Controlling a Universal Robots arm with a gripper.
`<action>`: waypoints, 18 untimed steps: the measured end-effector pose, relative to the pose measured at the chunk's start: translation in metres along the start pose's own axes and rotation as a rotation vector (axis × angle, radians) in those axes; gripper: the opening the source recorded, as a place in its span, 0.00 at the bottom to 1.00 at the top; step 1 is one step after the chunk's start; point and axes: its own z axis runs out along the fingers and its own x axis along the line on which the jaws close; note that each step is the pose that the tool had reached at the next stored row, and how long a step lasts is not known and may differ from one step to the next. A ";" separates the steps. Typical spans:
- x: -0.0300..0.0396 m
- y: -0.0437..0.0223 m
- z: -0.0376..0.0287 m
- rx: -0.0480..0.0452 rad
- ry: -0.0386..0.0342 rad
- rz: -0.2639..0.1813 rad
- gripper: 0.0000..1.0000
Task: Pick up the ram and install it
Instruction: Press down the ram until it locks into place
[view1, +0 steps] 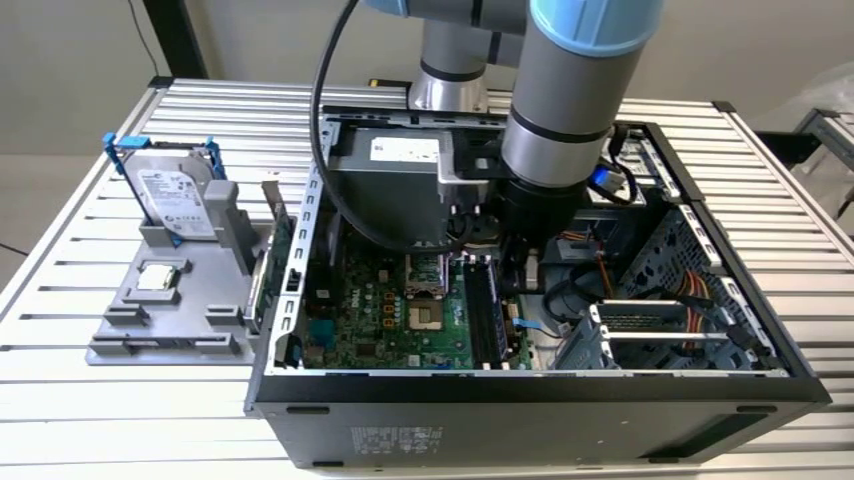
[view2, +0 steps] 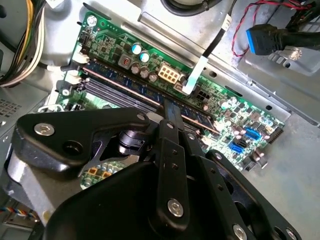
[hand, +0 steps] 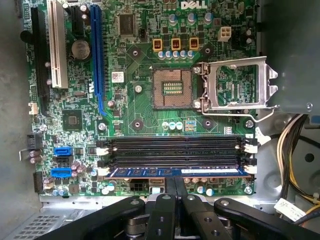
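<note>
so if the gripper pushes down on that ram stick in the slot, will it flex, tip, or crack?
The ram is a thin flat board standing on edge, so it probably stays stiff along its length but could bow or tip sideways. The gripper sits near mid-length; off-centre force might seat one end first. The bare chips look fragile.

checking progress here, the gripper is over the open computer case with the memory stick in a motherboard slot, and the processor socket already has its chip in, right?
Not quite: the processor socket is empty with its metal latch swung open, as the first wrist view shows. The rest holds: the gripper is over the open computer case with the memory stick in a motherboard slot.
</note>
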 end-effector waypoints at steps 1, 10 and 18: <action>0.0000 0.0000 0.0011 0.0000 0.0000 0.000 0.00; -0.0003 0.0001 0.0056 -0.0001 0.0000 0.000 0.00; -0.0003 0.0001 0.0067 0.0000 -0.0004 0.000 0.00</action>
